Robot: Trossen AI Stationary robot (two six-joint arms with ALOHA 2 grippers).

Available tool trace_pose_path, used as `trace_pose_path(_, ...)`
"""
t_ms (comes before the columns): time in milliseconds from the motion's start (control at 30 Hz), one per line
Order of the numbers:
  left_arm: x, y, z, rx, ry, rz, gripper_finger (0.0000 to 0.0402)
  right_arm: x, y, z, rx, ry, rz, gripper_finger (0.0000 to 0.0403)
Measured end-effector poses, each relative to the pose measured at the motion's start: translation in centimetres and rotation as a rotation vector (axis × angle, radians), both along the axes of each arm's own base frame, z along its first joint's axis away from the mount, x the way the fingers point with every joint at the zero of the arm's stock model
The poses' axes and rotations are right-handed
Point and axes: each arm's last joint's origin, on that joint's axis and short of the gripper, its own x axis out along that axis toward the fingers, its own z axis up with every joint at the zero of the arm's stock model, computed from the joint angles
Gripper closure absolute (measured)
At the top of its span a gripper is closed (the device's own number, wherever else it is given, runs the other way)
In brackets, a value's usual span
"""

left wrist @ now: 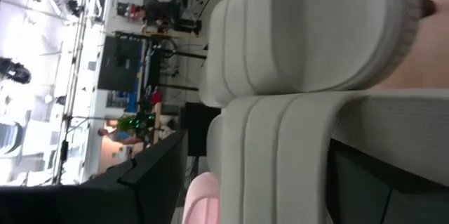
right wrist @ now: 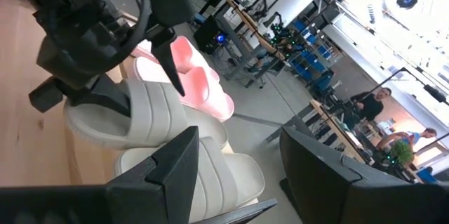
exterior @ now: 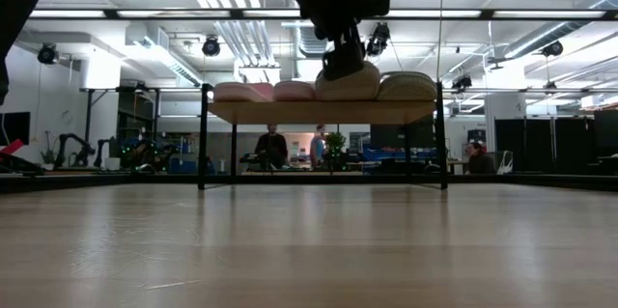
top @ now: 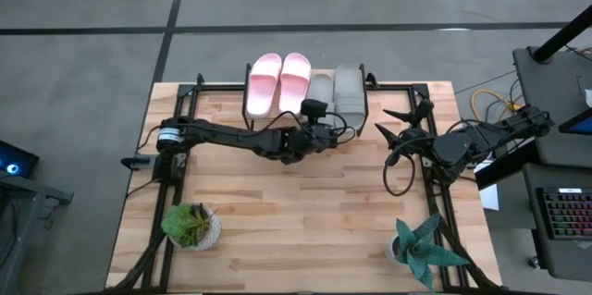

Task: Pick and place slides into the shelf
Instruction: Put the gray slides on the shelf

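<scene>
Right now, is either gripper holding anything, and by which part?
Left gripper straddles a grey slide on the shelf, one finger at each side near its strap; whether it grips cannot be told. Right gripper holds nothing, open.

A large tabletop of pale wooden planks point(top: 296, 212) fills the middle of the grey concrete floor point(top: 83, 18). Near one front corner stands a leafy green plant in a small white pot point(top: 192, 227); near the other, a spiky teal succulent point(top: 421, 247). A black keyboard with lit keys point(top: 566, 214) sits off to the side. Beyond the table, people point(exterior: 271, 144) stand among workshop benches.
</scene>
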Motion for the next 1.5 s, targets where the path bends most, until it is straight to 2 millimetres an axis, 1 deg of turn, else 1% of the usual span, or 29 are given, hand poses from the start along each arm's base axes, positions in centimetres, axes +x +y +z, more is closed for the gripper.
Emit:
trace_pose_path(133, -0.1, 0.0, 0.0, -0.008, 0.015, -0.015, 0.0132, 0.0, 0.0, 0.0, 0.000, 0.000, 0.000, 0.0213)
trace_pose_path(267, -0.4, 0.0, 0.7, -0.007, 0.002, -0.016, 0.0132, 0.0, 0.0, 0.0, 0.000, 0.000, 0.000, 0.0213)
trace_pose_path(400, -1.2, -0.2, 1.7, -0.012, 0.017, -0.020, 0.0132, 0.0, 0.0, 0.0, -0.001, 0.001, -0.001, 0.0213)
trace_pose_path(533, -1.7, -0.2, 2.1, -0.023, 0.023, -0.036, 0.0132, 0.0, 0.0, -0.1, 0.000, 0.005, -0.001, 0.0213)
trace_pose_path(700, -1.6, -0.3, 2.1, -0.057, 0.017, -0.093, 0.0132, 0.0, 0.0, -0.1, 0.014, -0.001, -0.004, 0.0213)
trace_pose_path(967, -1.6, -0.4, 2.1, -0.065, 0.027, -0.120, 0.0132, -0.1, -0.1, -0.4, 0.025, 0.011, -0.010, 0.0213)
trace_pose_path(1167, -1.8, -0.3, 1.5, -0.121, 0.065, -0.172, 0.0132, -0.1, 0.0, -0.4, 0.033, 0.005, -0.009, 0.0213)
trace_pose_path(1500, -1.9, 0.0, 1.6, -0.108, 0.095, -0.175, 0.0136, -0.1, 0.0, -0.4, 0.034, 0.005, -0.007, 0.0213)
